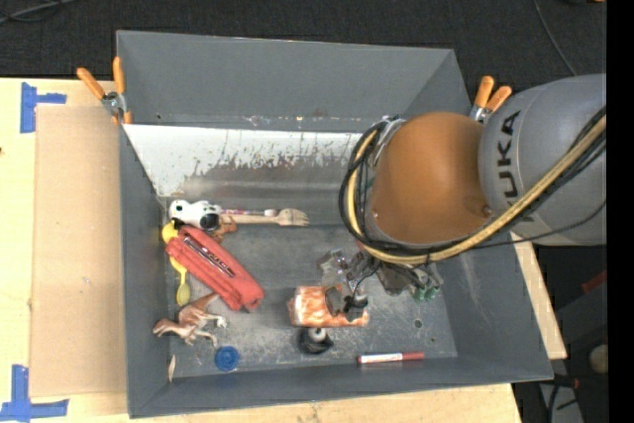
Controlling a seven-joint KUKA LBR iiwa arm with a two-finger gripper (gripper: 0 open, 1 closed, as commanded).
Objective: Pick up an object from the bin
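Down in the bin [297, 94], the gripper [347, 295] sits just beside an orange-and-white patterned block [309, 307]; whether it is apart or together cannot be told. A red-and-white marker [391, 359] lies near it.

1. Left side crowded: red roll [213, 269], white toy [193, 212], yellow piece [182, 289], animal figure [188, 324] and blue cap [227, 359] lie close together.
2. Pale stick [260, 216] lies across the back of that cluster.
3. Bare bin floor [287, 258] between red roll and orange block [310, 306]; open from above.
4. Black knob [315, 343] just in front of the block; pen [391, 359] near front wall.
5. Arm [436, 178] overhangs the right-hand floor.
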